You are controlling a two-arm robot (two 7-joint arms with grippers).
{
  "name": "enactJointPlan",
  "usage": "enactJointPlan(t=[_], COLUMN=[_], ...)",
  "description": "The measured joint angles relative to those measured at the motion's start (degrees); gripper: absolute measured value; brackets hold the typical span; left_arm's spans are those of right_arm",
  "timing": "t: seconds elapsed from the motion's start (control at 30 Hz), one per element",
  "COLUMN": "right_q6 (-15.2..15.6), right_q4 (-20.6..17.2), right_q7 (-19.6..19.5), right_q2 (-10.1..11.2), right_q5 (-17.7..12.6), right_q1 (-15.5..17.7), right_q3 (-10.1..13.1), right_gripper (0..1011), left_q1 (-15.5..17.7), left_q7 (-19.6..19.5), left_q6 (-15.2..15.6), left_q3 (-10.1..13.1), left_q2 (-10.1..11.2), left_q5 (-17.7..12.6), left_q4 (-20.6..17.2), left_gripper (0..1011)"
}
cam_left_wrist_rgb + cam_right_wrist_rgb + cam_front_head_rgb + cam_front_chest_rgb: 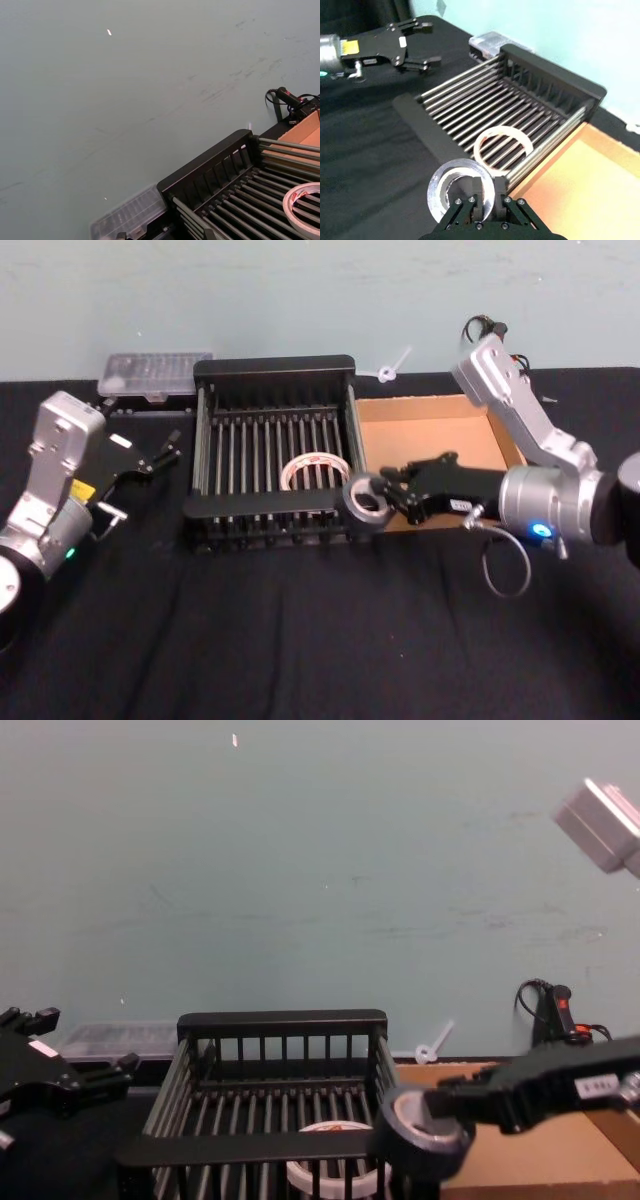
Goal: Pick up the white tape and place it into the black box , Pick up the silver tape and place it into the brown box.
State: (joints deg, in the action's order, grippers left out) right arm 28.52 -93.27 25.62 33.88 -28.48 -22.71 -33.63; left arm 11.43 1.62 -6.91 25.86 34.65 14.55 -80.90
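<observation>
Our right gripper (383, 502) has its fingers clamped on the thick dark grey-silver duct tape roll with the pale core (364, 504), pinching its wall, so the roll hangs out past the fingertips, lifted off the black tabletop (300, 640). From up top we see it at the near right corner of the black slatted plastic crate (272, 367), where it meets the shallow brown cardboard tray (430, 420). That tray sits just to the gripper's right and behind it, empty as far as we can see. The flat white tape roll with red markings (315, 472) lies on the crate's bars just beyond and left of the gripper. Our left gripper (160, 455) is spread open, hovering well off to the left of the crate, near a clear plastic case (155, 373).
</observation>
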Motion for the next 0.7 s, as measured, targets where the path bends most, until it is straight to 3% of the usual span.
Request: enactJointPlan(t=[0.4, 0.7], right_q6=[-0.22, -0.57], right_q4=[4.54, 10.04], right_q7=[-0.06, 1.01], right_q2=[-3.61, -7.02], right_q5=[2.4, 3.63], right_q1=[-4.08, -7.94], right_q3=[-0.5, -1.02], right_gripper=[153, 153], left_q1=[0.0, 0.0], left_q7=[0.0, 0.0], left_q6=[0.0, 0.0], left_q3=[0.0, 0.0], left_q2=[0.0, 0.0], left_q5=[0.0, 0.0], left_q4=[0.0, 0.0], left_gripper=[1002, 1002])
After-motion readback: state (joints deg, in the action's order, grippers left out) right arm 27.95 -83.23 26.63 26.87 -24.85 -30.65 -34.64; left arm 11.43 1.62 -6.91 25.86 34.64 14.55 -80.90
